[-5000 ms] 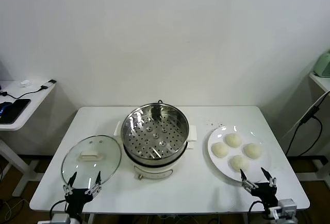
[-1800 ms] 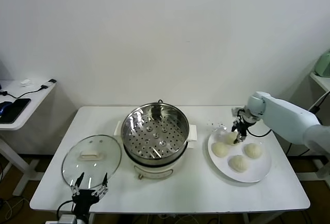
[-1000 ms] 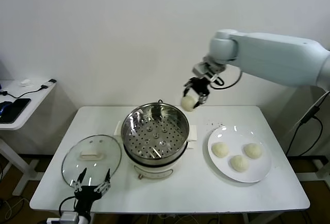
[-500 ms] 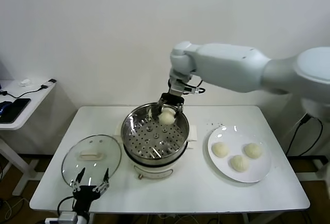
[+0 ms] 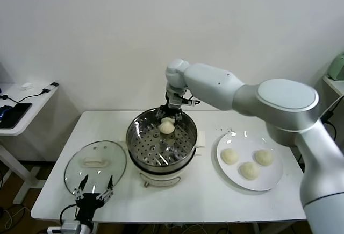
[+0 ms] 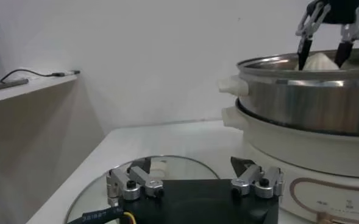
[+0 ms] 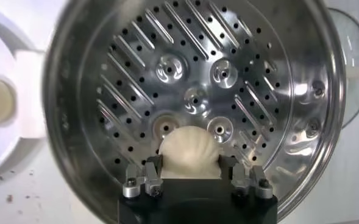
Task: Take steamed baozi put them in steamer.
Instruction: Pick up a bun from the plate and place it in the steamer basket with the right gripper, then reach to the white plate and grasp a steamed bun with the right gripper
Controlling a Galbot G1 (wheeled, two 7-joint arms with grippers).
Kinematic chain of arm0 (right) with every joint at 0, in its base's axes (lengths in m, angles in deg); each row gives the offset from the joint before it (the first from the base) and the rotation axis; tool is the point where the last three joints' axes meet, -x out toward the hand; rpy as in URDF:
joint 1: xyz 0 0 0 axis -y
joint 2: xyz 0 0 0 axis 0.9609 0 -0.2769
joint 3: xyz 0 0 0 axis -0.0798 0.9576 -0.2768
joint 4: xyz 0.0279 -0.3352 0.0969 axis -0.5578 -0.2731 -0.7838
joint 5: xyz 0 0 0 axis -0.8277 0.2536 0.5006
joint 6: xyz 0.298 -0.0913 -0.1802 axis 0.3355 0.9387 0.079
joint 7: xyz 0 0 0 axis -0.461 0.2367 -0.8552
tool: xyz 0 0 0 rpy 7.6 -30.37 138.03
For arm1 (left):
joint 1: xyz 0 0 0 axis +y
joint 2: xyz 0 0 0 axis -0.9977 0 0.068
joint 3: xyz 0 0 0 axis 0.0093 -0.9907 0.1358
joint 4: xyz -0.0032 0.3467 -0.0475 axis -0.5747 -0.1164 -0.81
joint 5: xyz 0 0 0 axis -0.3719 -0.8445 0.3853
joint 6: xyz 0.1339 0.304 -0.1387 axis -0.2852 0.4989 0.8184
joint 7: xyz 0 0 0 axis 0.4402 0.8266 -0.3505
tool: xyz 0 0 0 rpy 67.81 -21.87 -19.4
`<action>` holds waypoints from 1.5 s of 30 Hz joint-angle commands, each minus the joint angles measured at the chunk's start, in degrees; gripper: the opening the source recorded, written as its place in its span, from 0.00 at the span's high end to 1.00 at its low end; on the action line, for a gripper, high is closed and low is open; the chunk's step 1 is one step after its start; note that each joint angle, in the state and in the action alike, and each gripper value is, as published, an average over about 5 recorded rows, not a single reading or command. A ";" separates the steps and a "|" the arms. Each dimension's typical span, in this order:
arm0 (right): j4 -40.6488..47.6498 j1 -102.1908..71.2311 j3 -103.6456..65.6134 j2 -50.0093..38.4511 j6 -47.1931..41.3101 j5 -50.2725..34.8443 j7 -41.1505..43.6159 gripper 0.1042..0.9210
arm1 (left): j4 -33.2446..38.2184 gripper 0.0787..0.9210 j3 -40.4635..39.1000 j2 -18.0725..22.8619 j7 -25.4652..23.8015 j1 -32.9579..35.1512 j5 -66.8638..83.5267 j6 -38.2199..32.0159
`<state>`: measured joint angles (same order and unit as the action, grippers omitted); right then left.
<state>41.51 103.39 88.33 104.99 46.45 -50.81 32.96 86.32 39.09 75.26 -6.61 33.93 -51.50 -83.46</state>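
Note:
The steamer (image 5: 135,140) is a shiny steel pot with a perforated tray, standing mid-table. My right gripper (image 5: 170,115) reaches down into it from the far side, opening around one pale baozi (image 5: 167,127). In the right wrist view the baozi (image 7: 188,149) sits between both fingers just over the tray (image 7: 185,67), each finger beside one of its sides. Three more baozi (image 5: 229,156) (image 5: 263,157) (image 5: 249,170) lie on the white plate (image 5: 271,183) to the right. My left gripper (image 5: 95,184) waits open at the table's front left edge.
A glass lid (image 5: 95,164) with a white handle lies flat left of the steamer, just beyond the left gripper. A side table (image 5: 21,110) with a cable stands further left. The right arm (image 5: 242,91) spans above the plate and the steamer's right side.
The right gripper has risen and moved left, carrying the baozi from the plate into the steamer. The left gripper has stayed put.

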 commanded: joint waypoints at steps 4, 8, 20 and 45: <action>5.05 -2.10 -0.64 2.48 2.78 0.28 -3.29 0.24 | -0.23 0.12 0.03 -0.06 0.11 -0.36 0.09 -0.03; 2.87 0.80 2.27 1.42 2.78 -9.40 2.19 0.15 | -0.03 0.12 0.03 -0.03 0.11 -0.25 0.11 0.00; -17.35 22.46 21.60 -13.21 -9.42 -45.40 9.68 0.12 | 1.16 0.12 -0.83 0.43 -0.30 0.74 -0.35 0.14; -48.56 30.88 44.61 -49.47 -61.97 -48.33 -5.27 0.12 | 1.39 0.12 -0.97 0.46 -0.28 0.57 -0.24 -0.09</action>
<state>-0.51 136.83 130.38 64.07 8.22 -96.32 29.94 87.68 38.16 75.63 -6.89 34.51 -51.70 -83.52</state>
